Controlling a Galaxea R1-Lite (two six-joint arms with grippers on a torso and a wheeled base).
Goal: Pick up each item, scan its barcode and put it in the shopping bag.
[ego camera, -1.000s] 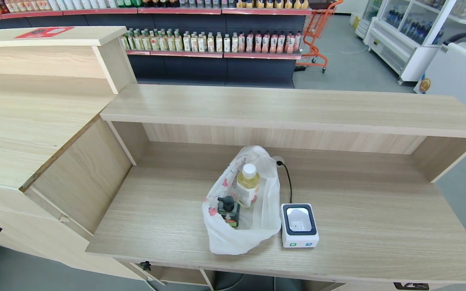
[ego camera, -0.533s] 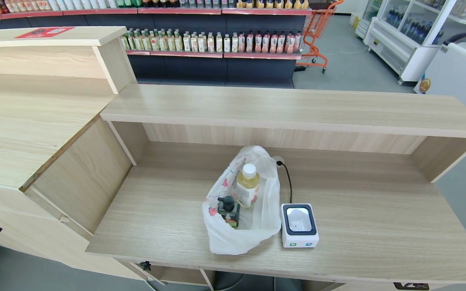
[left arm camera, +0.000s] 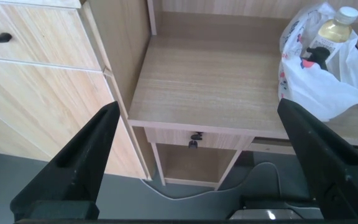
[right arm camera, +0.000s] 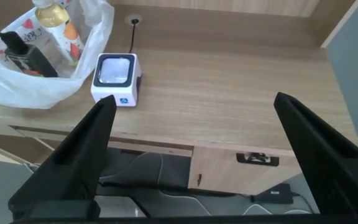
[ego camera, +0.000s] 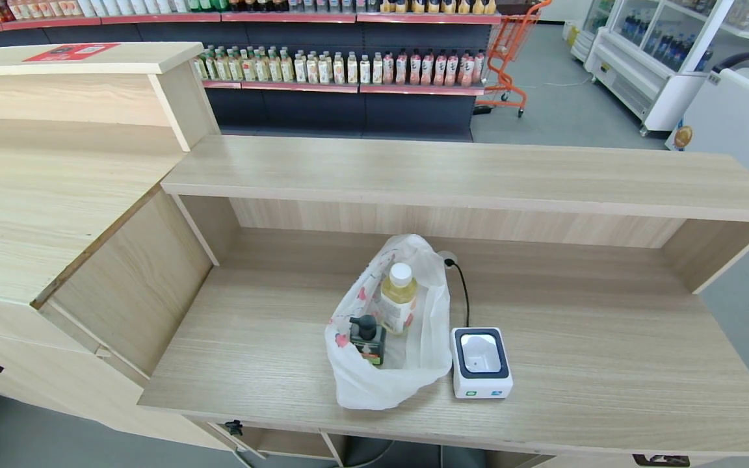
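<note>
- Left gripper (left arm camera: 197, 109): two dark fingers spread wide apart with nothing between them. It is held well above counter height, in front of the counter's near edge.
- Right gripper (right arm camera: 194, 99): two dark fingers likewise spread wide and holding nothing. It is also well above counter height, before the counter's near edge.
- Light wood-grain checkout counter (ego camera: 608, 364): fills the lower half of the head view and carries every item below.
- White thin plastic shopping bag with red print (ego camera: 381, 387): lower centre of the head view, mouth open upward, slumped on the counter.
- White box-shaped barcode scanner with a dark-framed window (ego camera: 480, 361): just right of the bag, touching or nearly touching its side, window facing up.
- Dark green squarish pump bottle with a black pump head (ego camera: 367, 343): upright inside the bag, toward its near side.
- Clear bottle of yellow drink with a white cap (ego camera: 398, 300): upright inside the bag, behind the pump bottle.
- Black cable (ego camera: 463, 292): runs from the scanner back to a port in the counter.
- Raised wooden ledge (ego camera: 478, 175): spans the centre of the frame.
- Dark store shelving with rows of bottles (ego camera: 348, 68): top of the frame.
- Orange trolley (ego camera: 510, 52): upper right.
- Step, as judged: both goods in sight are bagged, so the task looks complete or at its close.
- Next move, as judged: no grasp is called for unless a further item turns up.
</note>
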